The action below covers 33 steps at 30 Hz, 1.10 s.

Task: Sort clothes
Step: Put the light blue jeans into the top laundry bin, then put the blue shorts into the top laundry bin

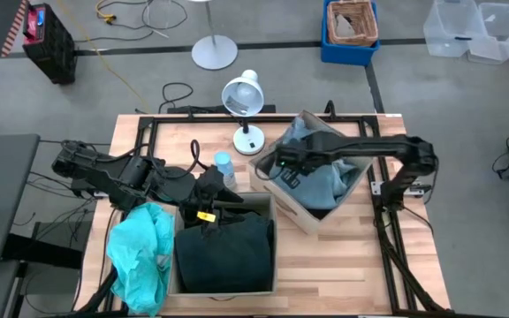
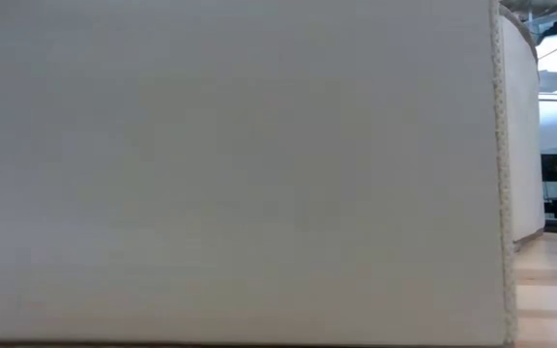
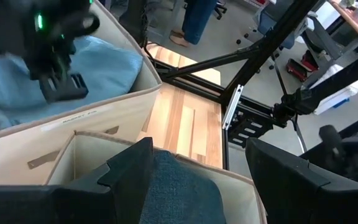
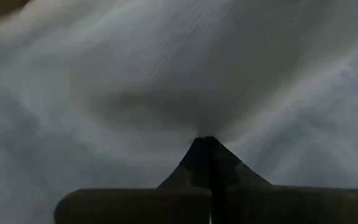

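A pale blue garment (image 1: 321,172) lies in the tilted beige box (image 1: 283,201) at the table's right. My right gripper (image 1: 285,168) is shut down in it, and it also shows in the left wrist view (image 3: 64,87). A dark green garment (image 1: 228,252) fills the near beige box (image 1: 173,265), with darker cloth at its far left. My left gripper (image 3: 197,180) is part open well above that garment, near the box's far rim. A bright turquoise garment (image 1: 140,252) lies beside that box, drooping over the table's near left edge. My right gripper's shut fingertips (image 4: 207,155) meet the pale blue garment's top surface (image 4: 204,118) from above, slanting down from the table's right. Creases run out from the tips. How much cloth lies between them is hidden by the fingers. The garment rests in the box.
A white desk lamp (image 1: 244,97) and a small clear bottle (image 1: 224,164) stand at the far middle of the table. Black frame rails (image 1: 387,230) run along the table's sides. In the low view the near box's wall (image 2: 240,174) fills almost the whole picture.
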{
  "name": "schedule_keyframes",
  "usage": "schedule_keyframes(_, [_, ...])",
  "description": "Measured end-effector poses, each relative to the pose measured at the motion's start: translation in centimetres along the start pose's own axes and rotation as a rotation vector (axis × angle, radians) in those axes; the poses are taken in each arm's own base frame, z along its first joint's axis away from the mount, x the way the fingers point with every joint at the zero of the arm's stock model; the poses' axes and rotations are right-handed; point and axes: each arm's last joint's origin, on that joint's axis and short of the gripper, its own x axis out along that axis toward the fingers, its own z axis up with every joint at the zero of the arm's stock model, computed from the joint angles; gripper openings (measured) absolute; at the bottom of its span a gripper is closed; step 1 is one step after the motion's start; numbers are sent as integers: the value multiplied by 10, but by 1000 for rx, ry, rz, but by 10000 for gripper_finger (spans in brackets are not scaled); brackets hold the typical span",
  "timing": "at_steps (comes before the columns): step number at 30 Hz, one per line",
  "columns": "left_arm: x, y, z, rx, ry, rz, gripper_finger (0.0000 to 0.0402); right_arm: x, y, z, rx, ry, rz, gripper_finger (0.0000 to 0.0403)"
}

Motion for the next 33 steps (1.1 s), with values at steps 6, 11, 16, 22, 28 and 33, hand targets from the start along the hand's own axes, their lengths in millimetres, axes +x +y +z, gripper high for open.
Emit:
schedule_keyframes(6, [0, 0, 0, 0, -2, 1, 251, 25, 26, 2, -52, 64, 41, 1])
schedule_keyframes(11, [0, 0, 0, 0, -3, 1, 251, 40, 38, 8, -18, 61, 74, 0])
schedule_keyframes(16, [0, 0, 0, 0, -2, 2, 251, 40, 42, 11, 1, 31, 105, 0])
schedule_keyframes(22, [0, 0, 0, 0, -2, 2, 251, 6, 20, 10, 52, -83, 117, 0])
schedule_keyframes(28, [0, 0, 0, 0, -1, 2, 251, -53, -16, -4, 74, -262, 192, 0])
schedule_keyframes(33, [0, 0, -2, 7, 31, -22, 251, -104, -47, -26, 21, -457, 304, 4])
